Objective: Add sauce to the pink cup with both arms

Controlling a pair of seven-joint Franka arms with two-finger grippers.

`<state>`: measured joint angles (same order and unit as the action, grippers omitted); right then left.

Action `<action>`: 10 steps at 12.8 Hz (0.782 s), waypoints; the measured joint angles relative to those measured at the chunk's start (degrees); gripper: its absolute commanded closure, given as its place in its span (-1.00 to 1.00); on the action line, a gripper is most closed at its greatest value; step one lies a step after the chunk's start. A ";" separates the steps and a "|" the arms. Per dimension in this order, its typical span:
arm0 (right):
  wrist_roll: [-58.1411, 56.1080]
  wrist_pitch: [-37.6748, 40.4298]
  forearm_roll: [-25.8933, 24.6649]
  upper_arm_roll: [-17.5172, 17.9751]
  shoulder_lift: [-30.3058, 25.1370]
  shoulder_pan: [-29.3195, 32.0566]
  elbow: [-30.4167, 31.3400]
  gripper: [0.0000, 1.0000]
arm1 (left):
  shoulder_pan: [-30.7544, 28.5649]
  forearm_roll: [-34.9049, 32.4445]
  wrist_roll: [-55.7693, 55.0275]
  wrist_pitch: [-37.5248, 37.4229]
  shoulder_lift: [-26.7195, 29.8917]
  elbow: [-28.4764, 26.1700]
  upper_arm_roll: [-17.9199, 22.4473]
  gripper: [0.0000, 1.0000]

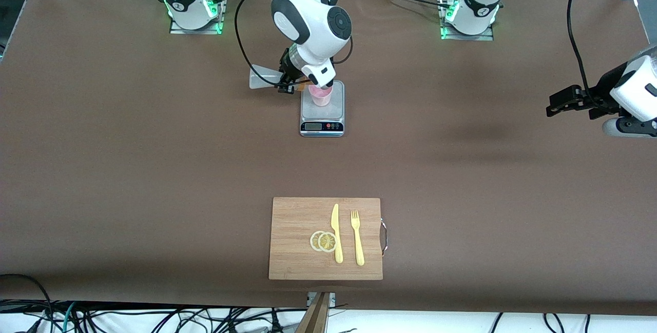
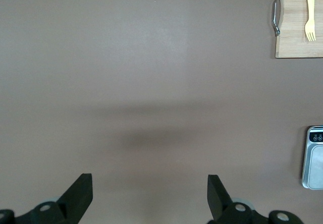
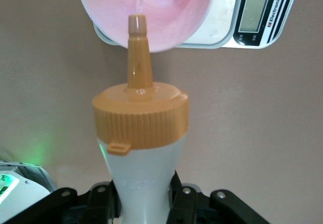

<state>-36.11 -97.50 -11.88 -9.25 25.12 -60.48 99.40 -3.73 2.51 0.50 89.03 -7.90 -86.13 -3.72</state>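
The pink cup (image 1: 321,97) stands on a small kitchen scale (image 1: 322,118) in the middle of the table, toward the robots' bases. My right gripper (image 1: 288,83) is shut on the sauce bottle (image 1: 263,77), which is held up, tipped over the cup. In the right wrist view the orange nozzle (image 3: 137,57) of the sauce bottle (image 3: 144,168) points into the pink cup (image 3: 161,17), its tip just over the rim. My right gripper (image 3: 144,196) pinches the whitish body. My left gripper (image 1: 553,105) hangs open and waits over bare table at the left arm's end, its fingers (image 2: 81,191) wide apart.
A wooden cutting board (image 1: 295,220) lies near the front edge with a yellow knife (image 1: 336,233), a yellow fork (image 1: 357,238) and two lemon slices (image 1: 323,241). The left wrist view shows the board's corner (image 2: 298,45) and the scale's edge (image 2: 314,158). Brown tabletop surrounds them.
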 measured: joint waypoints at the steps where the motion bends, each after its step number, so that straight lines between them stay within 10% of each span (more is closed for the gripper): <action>1: 0.03 0.01 0.00 -0.02 -0.03 0.00 0.00 0.65 | 0.00 0.00 0.00 0.00 0.00 0.00 0.00 -1.00; 10: 0.80 -1.16 1.04 -0.56 -2.36 0.00 0.52 0.63 | 0.00 0.00 0.00 0.00 0.00 0.00 0.00 -1.00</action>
<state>-35.31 -98.66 -10.84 -9.81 22.77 -60.48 99.92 -3.73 2.51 0.50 89.03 -7.90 -86.13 -3.72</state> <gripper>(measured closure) 0.670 0.000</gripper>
